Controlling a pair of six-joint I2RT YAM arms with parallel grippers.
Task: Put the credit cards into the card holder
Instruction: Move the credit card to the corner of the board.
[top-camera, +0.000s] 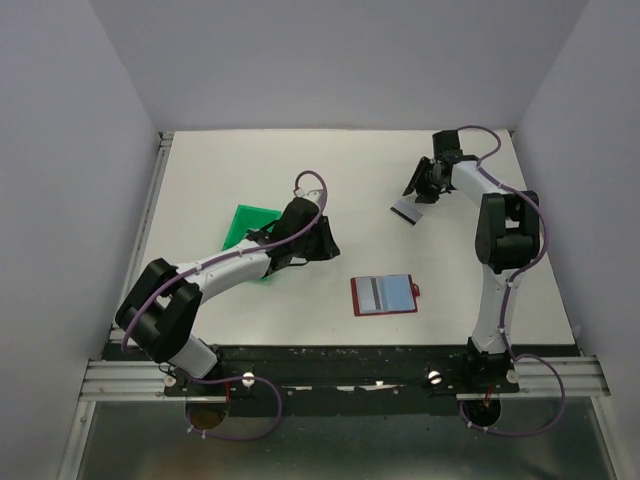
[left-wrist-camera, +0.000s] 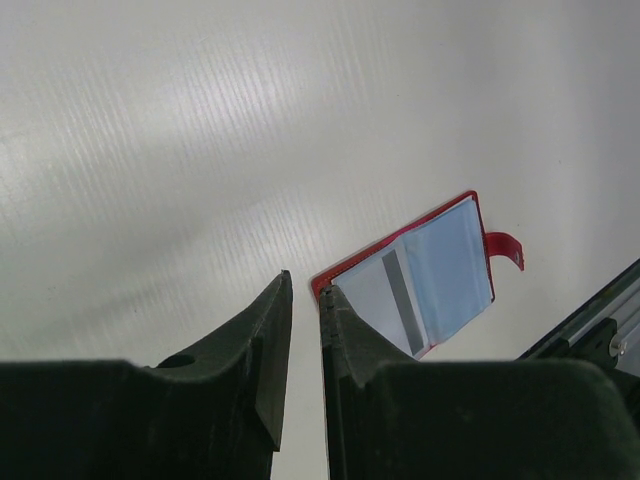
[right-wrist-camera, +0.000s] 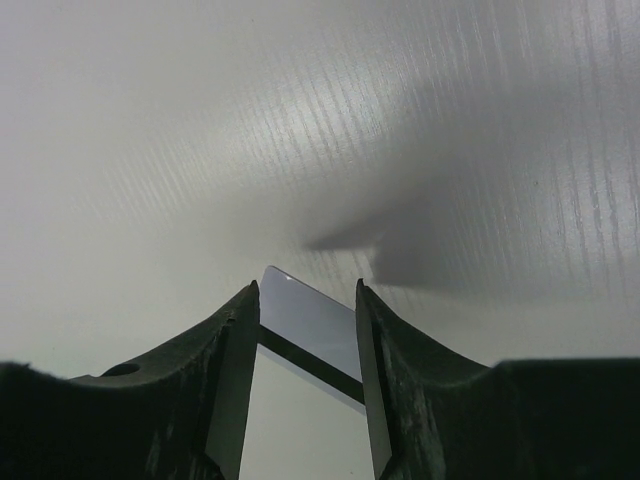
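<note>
The card holder (top-camera: 385, 294) lies open on the table at front centre, red-edged and light blue inside, with a grey dark-striped card (top-camera: 371, 294) on its left half. It also shows in the left wrist view (left-wrist-camera: 430, 280). My left gripper (top-camera: 325, 245) hovers to the left of it and a little farther back; its jaws (left-wrist-camera: 305, 290) stand a narrow gap apart with nothing between them. My right gripper (top-camera: 418, 192) at the back right has its jaws part open at the two side edges of a silvery credit card (right-wrist-camera: 310, 320) with a dark stripe, which also shows in the top view (top-camera: 405, 210) above the table.
A green plastic tray (top-camera: 245, 225) sits at the left, partly under the left arm. The holder's red strap (top-camera: 416, 290) sticks out to its right. Grey walls enclose the table on three sides.
</note>
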